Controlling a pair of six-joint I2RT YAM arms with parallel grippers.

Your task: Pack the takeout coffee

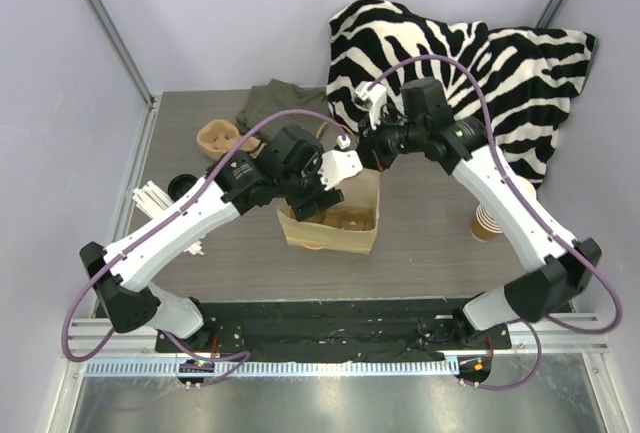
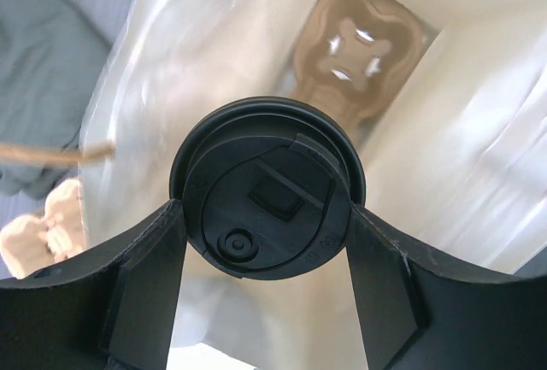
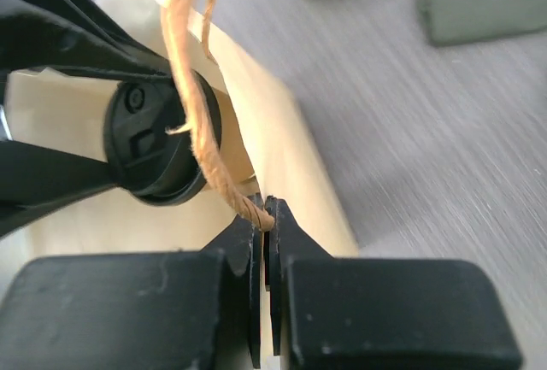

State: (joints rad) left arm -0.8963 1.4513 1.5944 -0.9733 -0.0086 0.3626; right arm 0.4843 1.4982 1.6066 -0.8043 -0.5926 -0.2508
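Observation:
The takeout coffee shows as its round black lid [image 2: 267, 189] in the left wrist view; the brown cup below is hidden. My left gripper [image 2: 265, 208] is shut on it, holding it inside the mouth of an open brown paper bag [image 1: 335, 238]. The lid also shows in the right wrist view [image 3: 158, 143]. My right gripper [image 3: 265, 212] is shut on the bag's twine handle [image 3: 192, 88]. In the top view the left gripper [image 1: 320, 201] is over the bag and the right gripper [image 1: 362, 163] is at its back edge.
A pulp cup carrier [image 2: 355, 54] lies at the bag's bottom. Another carrier [image 1: 218, 136], a loose black lid [image 1: 182, 185] and white sticks [image 1: 150, 198] lie at the left. A stack of brown cups [image 1: 487, 221] stands at the right. Zebra cloth [image 1: 470, 53] and green cloth [image 1: 275, 103] lie behind.

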